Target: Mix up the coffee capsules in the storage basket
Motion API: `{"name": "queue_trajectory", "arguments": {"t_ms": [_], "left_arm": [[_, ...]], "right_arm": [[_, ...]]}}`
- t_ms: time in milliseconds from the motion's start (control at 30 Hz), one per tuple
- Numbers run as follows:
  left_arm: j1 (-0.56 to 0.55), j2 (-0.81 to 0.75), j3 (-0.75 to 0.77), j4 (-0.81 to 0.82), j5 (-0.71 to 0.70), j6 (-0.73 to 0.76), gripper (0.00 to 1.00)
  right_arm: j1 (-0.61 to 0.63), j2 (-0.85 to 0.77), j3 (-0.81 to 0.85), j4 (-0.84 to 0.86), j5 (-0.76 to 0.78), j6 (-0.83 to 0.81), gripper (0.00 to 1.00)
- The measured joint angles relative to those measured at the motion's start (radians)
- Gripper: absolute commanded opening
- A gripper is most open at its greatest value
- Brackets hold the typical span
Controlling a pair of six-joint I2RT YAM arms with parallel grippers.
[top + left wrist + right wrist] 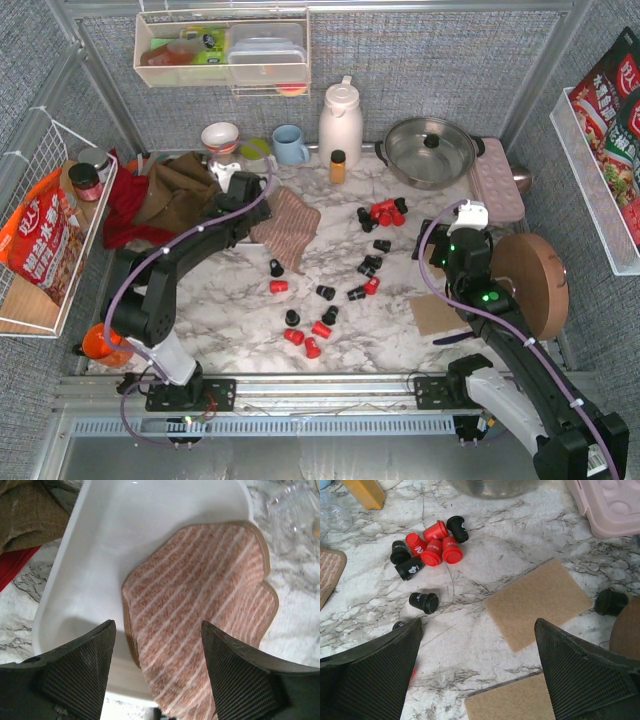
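Top external view: the marble table [230,300] fills the middle of the frame. The left arm [170,270] sweeps up from seven o'clock toward eleven. The right arm [520,350] climbs from five o'clock toward three. A lidded steel pot [430,150] sits at one o'clock, and a round wooden disc [535,280] stands just beside the right arm at three. A striped cloth [290,225] lies just off centre toward eleven, right at the left arm's wrist.

The coffee capsules [385,212], red and black, are out on the marble. There's a tight knot at one o'clock of centre, a loose string running down through the middle, and a small group near six.

Over to the left wrist view. The left gripper [157,630] hangs with its jaws spread wide, released and gripping nothing. Below it the white storage basket [95,555] runs from twelve o'clock down to seven. The striped cloth lies across the basket's right side and spills over the rim onto the marble at three.

Right wrist view now. The right gripper [477,625] is also released, jaws well apart above bare marble. The capsule knot shows at eleven o'clock, reds and blacks touching one another. A lone black one lies on its side nearer, at nine. A brown pad [537,602] lies flat at two o'clock and a second pad [510,700] at six. One more black capsule sits at the far three o'clock edge, just beside the disc.
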State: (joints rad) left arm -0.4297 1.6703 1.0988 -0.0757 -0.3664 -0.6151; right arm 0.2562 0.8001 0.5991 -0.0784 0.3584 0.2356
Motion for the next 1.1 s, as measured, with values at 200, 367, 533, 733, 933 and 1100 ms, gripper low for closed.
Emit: {"name": "queue_trajectory", "arguments": {"t_ms": [200,367,533,733,933,1100], "left_arm": [[0.038,0.099,0.088,-0.055,-0.017,-0.106,0.78],[0.039,0.155,0.139,-0.118,-0.024,-0.207,0.74],[0.039,0.229,0.183,-0.168,-0.015,-0.285,0.65],[0.039,0.288,0.221,-0.227,-0.016,-0.342,0.34],[0.039,0.282,0.221,-0.214,-0.015,-0.344,0.0],[0.038,0.178,0.201,-0.148,0.003,-0.28,0.0]], "right_arm": [[0.0,-0.002,0.0,0.0,-0.023,0.0,0.99],[0.0,-0.004,0.0,0.0,-0.036,-0.002,0.99],[0.0,-0.001,0.0,0.001,-0.045,-0.004,0.99],[0.0,0.0,0.0,0.001,-0.051,-0.005,0.99],[0.0,0.0,0.0,0.001,-0.058,-0.005,0.99],[0.0,0.001,0.0,0.001,-0.06,-0.008,0.99]]}}
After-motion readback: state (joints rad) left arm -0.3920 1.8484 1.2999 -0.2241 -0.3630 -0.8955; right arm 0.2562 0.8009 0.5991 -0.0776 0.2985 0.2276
